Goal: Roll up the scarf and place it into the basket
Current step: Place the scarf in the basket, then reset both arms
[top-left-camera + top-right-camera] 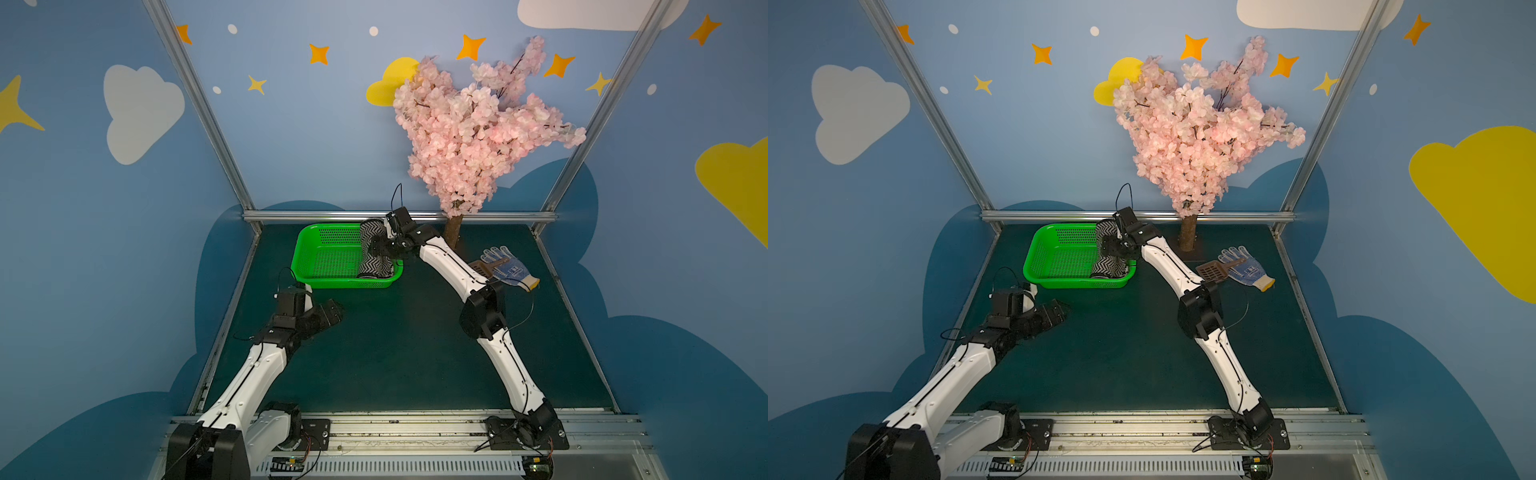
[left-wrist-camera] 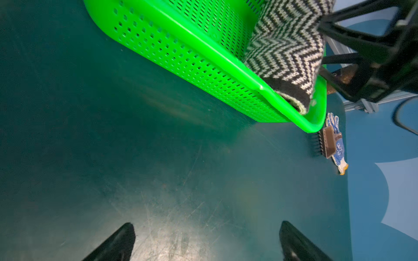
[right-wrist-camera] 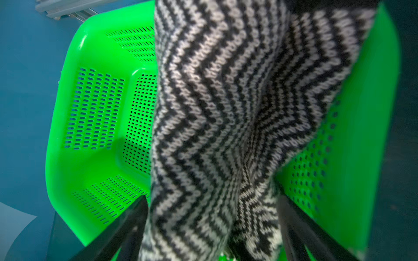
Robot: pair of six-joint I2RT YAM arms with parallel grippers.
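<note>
The scarf (image 1: pixel 376 253), rolled with its black-and-white zigzag side out, lies inside the green mesh basket (image 1: pixel 322 255) at the back of the dark green tabletop (image 1: pixel 395 353). In both top views the roll runs along the basket's right-hand short wall. Its far end rises to about the level of the far rim, and the rest of the perforated floor is bare.

The right gripper (image 3: pixel 211 198) hangs over the roll with its jaws spread wide. In the right wrist view one black finger (image 3: pixel 133 217) stands on each side of the knit. Whether the pads touch the cloth cannot be told.

In the left wrist view the scarf's near end (image 2: pixel 291 95), black with a cream edge, is tucked against the basket's rounded rim (image 2: pixel 226 56) at the corner.

The left gripper (image 2: pixel 207 227) sits low over the bare tabletop just in front of the basket, jaws apart and holding nothing.

To the right, well apart from the basket, a blue-dotted white work glove (image 1: pixel 1246 268) lies flat. A small brown slotted scoop (image 1: pixel 1210 270) rests partly on it. A pink artificial blossom tree (image 1: pixel 478 124) stands at the back edge, behind the right arm.
</note>
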